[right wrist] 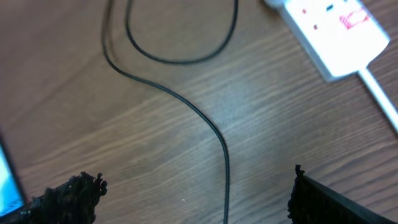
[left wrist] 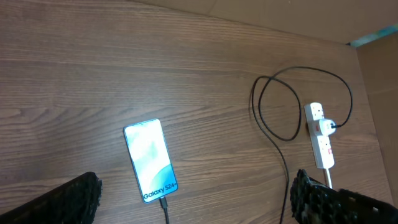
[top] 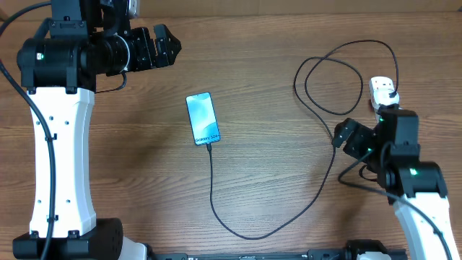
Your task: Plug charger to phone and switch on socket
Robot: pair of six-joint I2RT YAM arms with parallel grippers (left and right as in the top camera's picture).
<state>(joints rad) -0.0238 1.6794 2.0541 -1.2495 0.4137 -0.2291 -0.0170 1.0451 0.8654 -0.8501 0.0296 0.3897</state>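
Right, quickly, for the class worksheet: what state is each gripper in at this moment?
Left gripper: open, holding nothing.
Right gripper: open, holding nothing.

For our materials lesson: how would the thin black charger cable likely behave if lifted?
Probably floppy: the charger lies in loose loops, so it would likely sag. Being thin, it seems light. Pulling may drag the phone, where its tip appears plugged in.
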